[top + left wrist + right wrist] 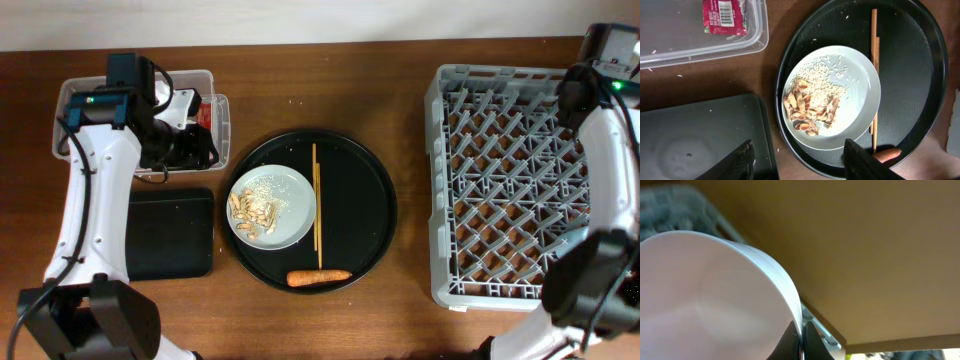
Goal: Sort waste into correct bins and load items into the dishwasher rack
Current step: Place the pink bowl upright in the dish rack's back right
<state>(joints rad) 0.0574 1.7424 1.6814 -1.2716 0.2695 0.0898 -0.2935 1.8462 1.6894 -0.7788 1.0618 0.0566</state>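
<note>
**A:** What sits closest to the right wrist camera?

**B:** The right gripper (801, 337) is pinched on the rim of the white-pinkish cup (705, 295), one finger on each side of its wall. The cup fills the lower left of that view. Behind it are the wooden table (865, 255) and a grey blur of the dishwasher rack (670, 202).

**A:** Does the overhead show the cup?

**B:** I cannot make it out there. I only see that arm reaching over the rack's far right corner.

**A:** And the left wrist?

**B:** The left gripper (797, 150) has its jaws wide apart, with nothing between them. Nearest below it are the shallow black tray (700, 130), which carries a few pale specks, and the plate (855, 100). The plate holds the peanut shells (807, 107) in a heap, with the rice-like crumbs (827, 75) scattered beyond them. The plate rests in the round black tray (915, 75), and the wooden sticks (873, 50) lie along its edge. Only the end of the carrot (887, 154) shows, by the right finger. Farthest off, the clear tub (760, 40) holds the red snack wrapper (720, 17).

**A:** What does the overhead add?

**B:** It shows the whole carrot lying at the round tray's front edge, apart from the plate. The left gripper hovers at the tub's corner, beside the shallow tray. The rack stands well apart on the right.
</note>
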